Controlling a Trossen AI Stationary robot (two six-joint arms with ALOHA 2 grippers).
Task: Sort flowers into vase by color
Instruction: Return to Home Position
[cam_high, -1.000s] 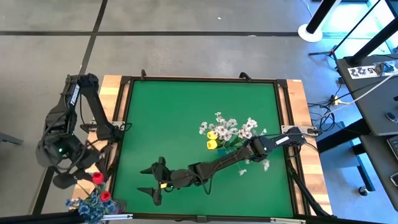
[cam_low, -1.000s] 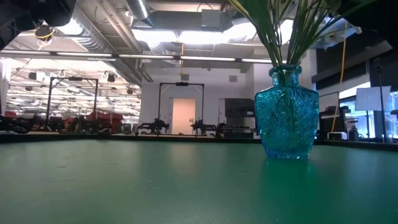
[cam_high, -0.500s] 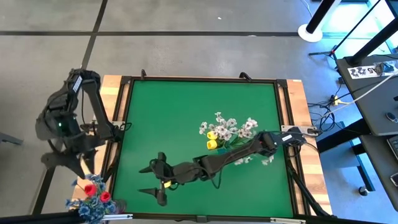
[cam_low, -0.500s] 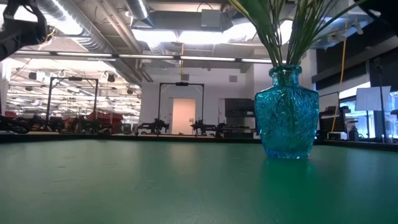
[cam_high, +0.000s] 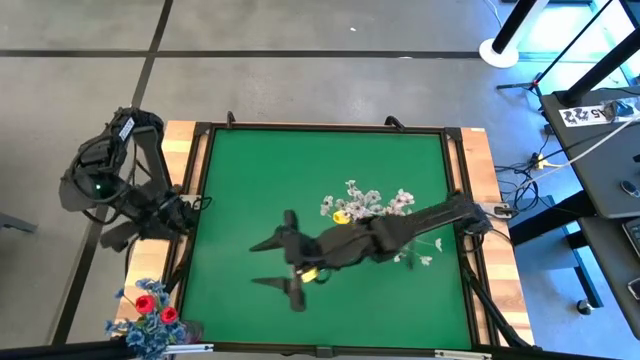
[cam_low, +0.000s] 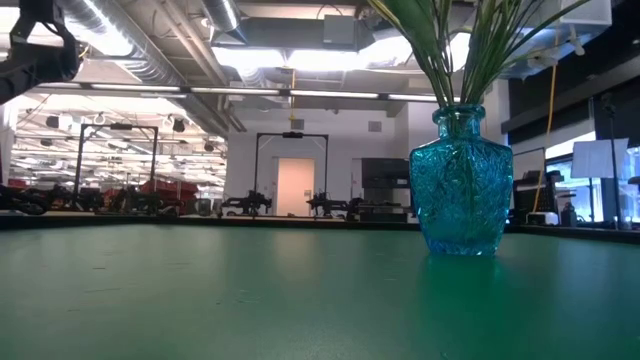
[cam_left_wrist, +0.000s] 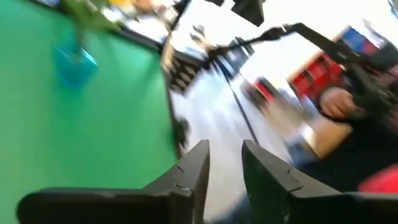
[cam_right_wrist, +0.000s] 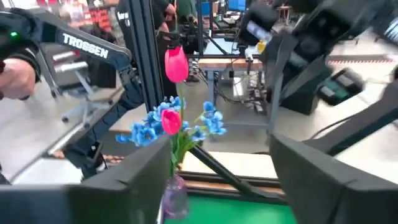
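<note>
Since a second ago the right claw (cam_high: 262, 265) has swung from the near edge toward the middle of the table (cam_high: 270, 160), and the left arm (cam_high: 100, 185) has drawn back, farther from the violet vase (cam_right_wrist: 175, 198) at the near left corner. That vase holds the red tulips (cam_right_wrist: 171, 121) and blue blossoms (cam_right_wrist: 146, 132). The teal vase (cam_low: 460, 185), right of centre, holds the yellow tulips (cam_high: 341, 216) and white sprays (cam_high: 360, 195), so the sorting looks done. The right claw is spread wide and empty. The left claw (cam_left_wrist: 225, 149) shows only a narrow gap, with nothing between its fingers. What remains is to fold both arms home, and the right forearm now lies across the teal vase's bouquet. It would do best to rise clear before pulling back, or it may drag the sprays and tip the vase. The left arm should retreat away from the tall red tulip, not past it. Legible writing is scarce: white capitals reading TROSSEN (cam_right_wrist: 87, 45) on the left arm, and a black-and-white tag (cam_high: 580, 115) on a desk at far right, too small to read.
</note>
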